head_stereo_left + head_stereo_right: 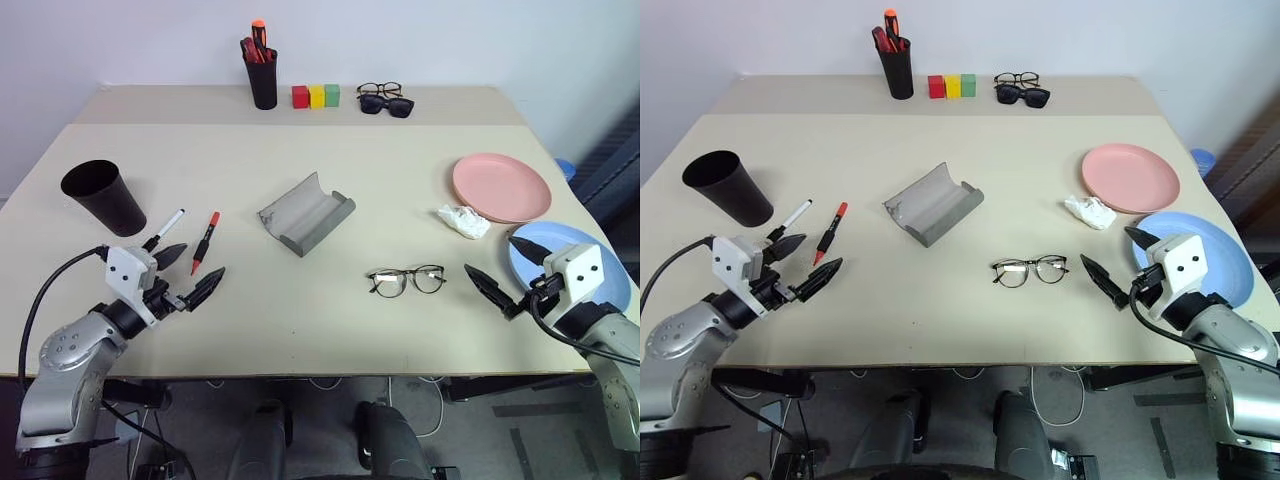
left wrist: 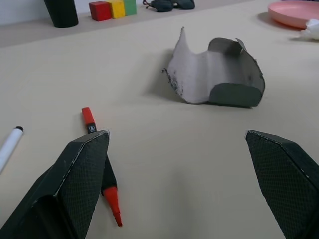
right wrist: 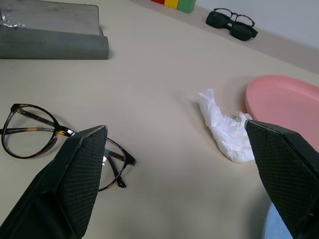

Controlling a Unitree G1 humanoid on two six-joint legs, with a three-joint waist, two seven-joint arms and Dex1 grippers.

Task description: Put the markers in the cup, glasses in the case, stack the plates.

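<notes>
Markers [image 1: 205, 241]: two, lying parallel on table [image 1: 300, 320] beside cup [image 1: 104, 197], long axes slanting away toward the right. Left hand [image 1: 190, 274] spread, nearby; right hand [image 1: 505, 270] spread, beside glasses [image 1: 406, 280].

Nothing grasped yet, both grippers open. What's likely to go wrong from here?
1. The red-capped marker and white-ended marker lie close together by the left gripper; grabbing one may knock the other.
2. The crumpled white tissue lies against the pink plate and may get dragged when stacking with the blue plate.
3. The glasses lie flat with thin frames, so the right gripper might slip.
</notes>
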